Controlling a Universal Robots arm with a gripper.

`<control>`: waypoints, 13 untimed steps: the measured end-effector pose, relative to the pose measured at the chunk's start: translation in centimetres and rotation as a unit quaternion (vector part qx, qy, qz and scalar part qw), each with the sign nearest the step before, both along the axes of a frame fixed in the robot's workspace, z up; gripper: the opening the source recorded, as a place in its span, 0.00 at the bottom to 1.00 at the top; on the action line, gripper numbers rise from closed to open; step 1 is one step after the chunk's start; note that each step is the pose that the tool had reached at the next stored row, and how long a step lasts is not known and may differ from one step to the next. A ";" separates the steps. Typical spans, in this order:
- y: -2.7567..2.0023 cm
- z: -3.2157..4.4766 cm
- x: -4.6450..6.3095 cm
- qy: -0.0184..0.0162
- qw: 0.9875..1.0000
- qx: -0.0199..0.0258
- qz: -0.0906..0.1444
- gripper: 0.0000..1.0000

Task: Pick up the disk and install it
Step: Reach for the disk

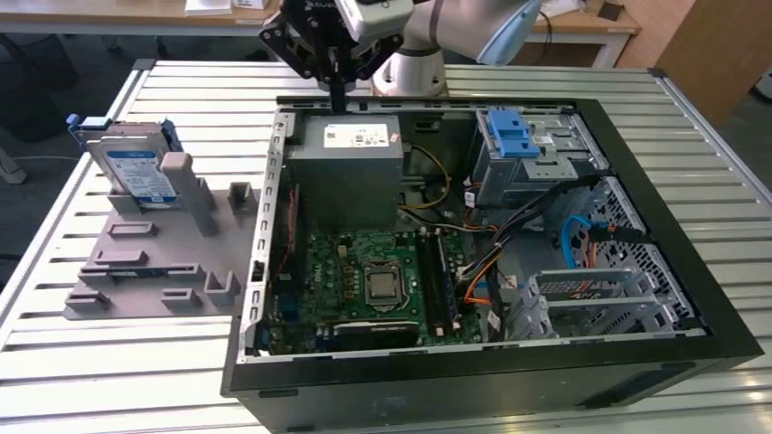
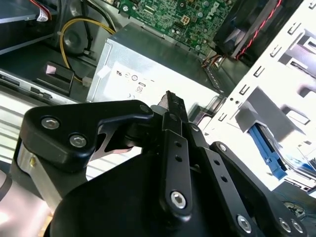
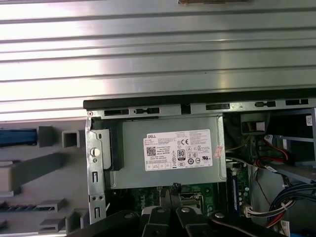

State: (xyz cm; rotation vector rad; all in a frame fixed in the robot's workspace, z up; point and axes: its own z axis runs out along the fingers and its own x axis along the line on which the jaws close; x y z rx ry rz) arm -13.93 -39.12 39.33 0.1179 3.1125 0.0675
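Observation:
The disk (image 1: pixel 130 170) is a silver drive with a white-and-blue label and blue rails. It stands on edge in the grey holder (image 1: pixel 145 262) on the exterior view's left, beside the open computer case (image 1: pixel 483 362). Its blue rail (image 3: pixel 17 137) shows in the first wrist view. My gripper (image 1: pixel 338 95) hangs over the far rim of the case, above the grey power-supply box (image 1: pixel 350 149), well apart from the disk. Its black fingers (image 2: pixel 173 106) meet at a thin tip and hold nothing. The gripper (image 3: pixel 170 190) tip also points toward the power-supply box (image 3: pixel 168 150).
Inside the case lie the green motherboard (image 1: pixel 374 280), a metal bay with a blue latch (image 1: pixel 513 136), a metal drive cage (image 1: pixel 591 298) and loose cables (image 1: pixel 579 235). Everything rests on a slatted metal table (image 1: pixel 121 371). The holder has several other slots.

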 end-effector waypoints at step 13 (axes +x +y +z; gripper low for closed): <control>0.38 -0.02 -1.1 0.000 1.000 0.000 0.000 0.11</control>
